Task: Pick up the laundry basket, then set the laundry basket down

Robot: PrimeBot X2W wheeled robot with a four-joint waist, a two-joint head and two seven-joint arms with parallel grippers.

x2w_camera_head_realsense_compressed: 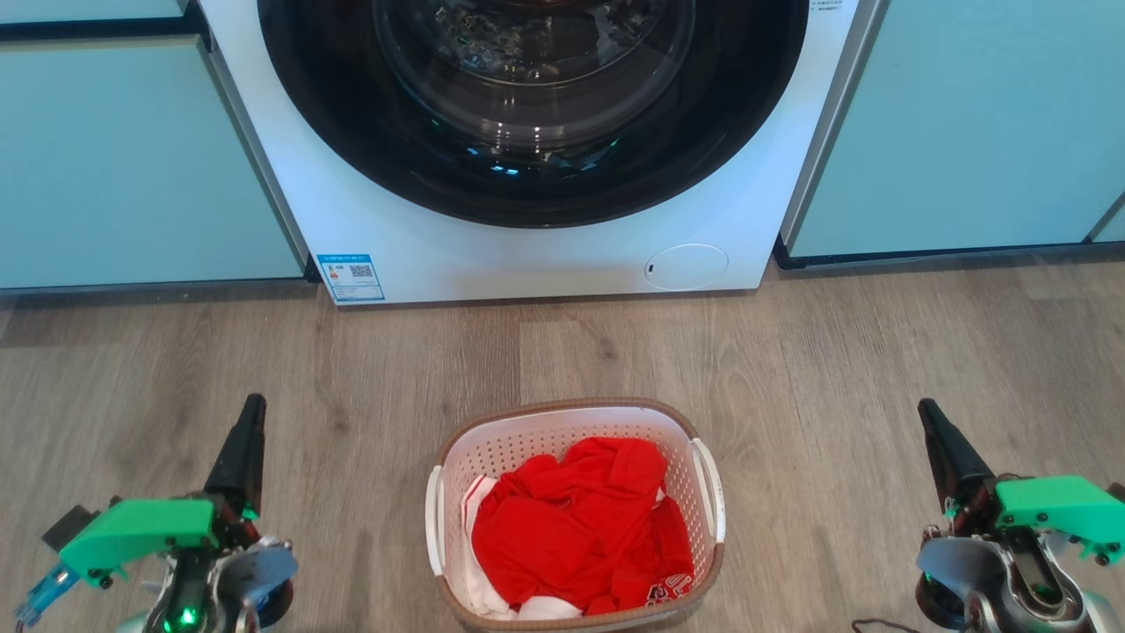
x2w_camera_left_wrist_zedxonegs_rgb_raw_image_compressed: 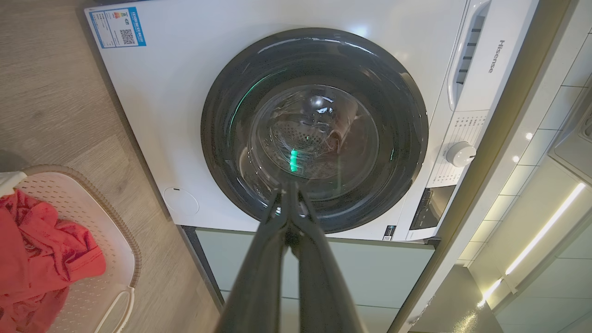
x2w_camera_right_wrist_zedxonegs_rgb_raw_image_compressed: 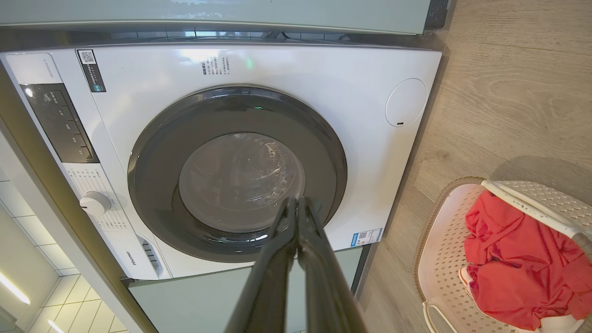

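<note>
Grey-brown wood-look plank floor [x2w_camera_head_realsense_compressed: 879, 352] forms the work surface. A white front-loading washing machine [x2w_camera_head_realsense_compressed: 527, 264] with a dark round door stands at the back, between pale green cabinet fronts [x2w_camera_head_realsense_compressed: 132, 158].

**Pincer state**
- Left pincer [x2w_camera_head_realsense_compressed: 253, 406]: the two long dark fingers are pressed together with nothing between them.
- Right pincer [x2w_camera_head_realsense_compressed: 928, 411]: the same, fingers together and carrying nothing.

**Hazards (assessment)**
1. Neither pincer is parted. If either reaches the basket this way, it would probably push the light plastic wall and slide the basket across the floor. Part the fingers before contact.
2. The white side handles [x2w_camera_head_realsense_compressed: 710, 492] are thin loops. A grip set off-centre could slip or twist the basket.
3. Lifting unevenly with the two arms would tilt the basket, and the loosely heaped red clothes [x2w_camera_head_realsense_compressed: 580, 519] could spill over the rim.
4. Both pincers point toward the washing machine. Reaching too far forward risks striking its front.

**Position of the task item**
The small rounded-rectangular white perforated plastic laundry basket [x2w_camera_head_realsense_compressed: 571, 411], with its brown woven-look rim, stands upright on the floor, in front of the washing machine and apart from it. It lies between the pincers, to the right of the left pincer and to the left of the right pincer. It is well apart from both. Its far rim is about level with the fingertips.
</note>
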